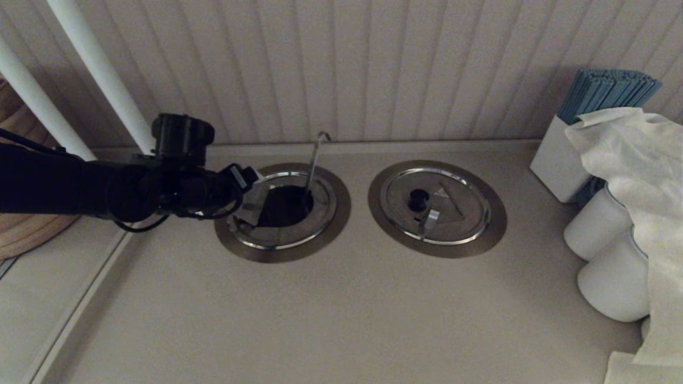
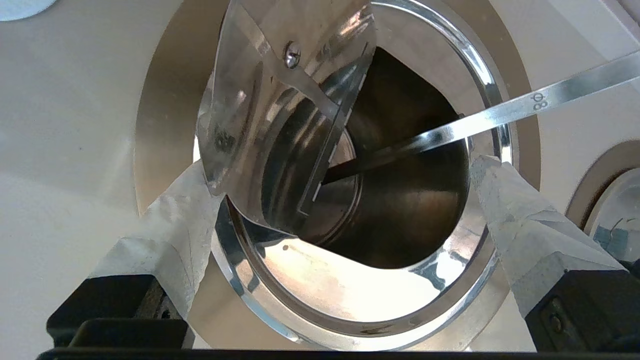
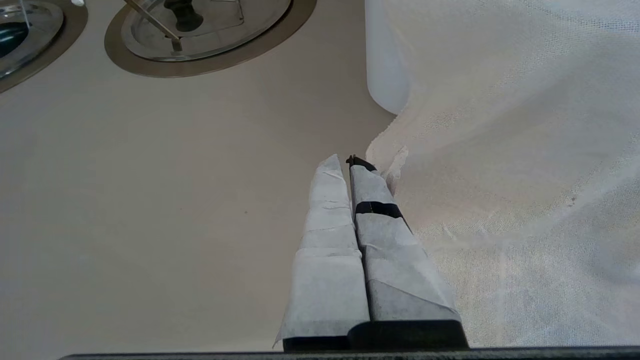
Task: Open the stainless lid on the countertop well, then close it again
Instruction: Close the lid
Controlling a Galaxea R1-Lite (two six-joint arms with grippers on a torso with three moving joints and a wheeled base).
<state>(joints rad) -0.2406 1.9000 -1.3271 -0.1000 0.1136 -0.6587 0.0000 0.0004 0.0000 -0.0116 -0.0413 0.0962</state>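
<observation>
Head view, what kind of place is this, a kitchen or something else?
Probably a food-service or café counter, not a home kitchen. Two steel-ringed wells are sunk into the countertop: the countertop well with its stainless lid folded up, and a covered twin well. Stacked white cups and blue straws stand nearby.

So there are two round wells ringed with brushed steel in the beige counter: the left one (image 1: pixel 283 212) with its folding steel lid (image 1: pixel 251 205) flipped up, the right one (image 1: pixel 437 209) shut. One tall hooked steel rod (image 1: pixel 315 165). Two white cylinders (image 1: pixel 608 256), one white box of blue sticks (image 1: pixel 560 160), one white cloth (image 1: pixel 635 154).
</observation>
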